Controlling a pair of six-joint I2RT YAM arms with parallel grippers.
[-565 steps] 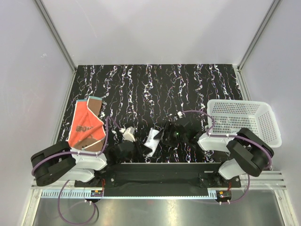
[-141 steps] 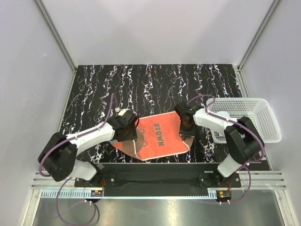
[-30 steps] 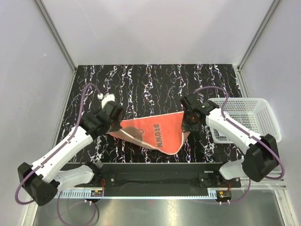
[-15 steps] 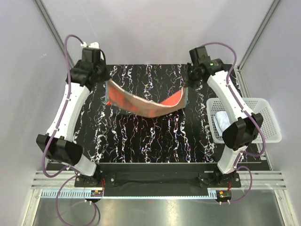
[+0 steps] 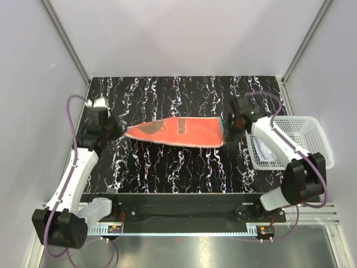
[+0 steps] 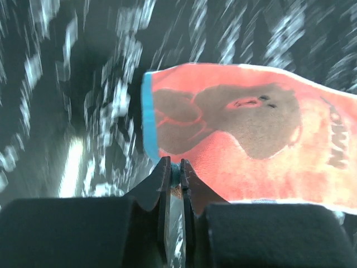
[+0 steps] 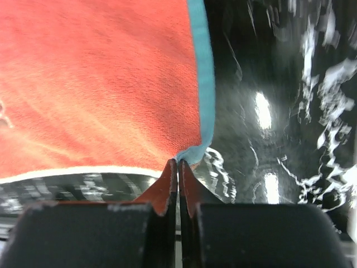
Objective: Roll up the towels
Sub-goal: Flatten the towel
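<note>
The orange towel [image 5: 177,132] with a brown bear print and a blue hem is stretched flat between both arms over the middle of the black marbled table. My left gripper [image 5: 118,134] is shut on its left corner; in the left wrist view the blue hem [image 6: 146,120] runs into the pinched fingertips [image 6: 175,165]. My right gripper [image 5: 227,133] is shut on the right corner, the blue edge [image 7: 202,84] ending between its tips [image 7: 178,163]. The white towel [image 5: 265,146] lies rolled up in the basket.
The white perforated basket [image 5: 312,134] stands at the table's right edge, close behind the right arm. Grey enclosure walls with metal posts border the table at the left, back and right.
Half a second ago both arms held the towel sagging high over the far side of the table. They have since brought it down and nearer, and it is now stretched out flat.
</note>
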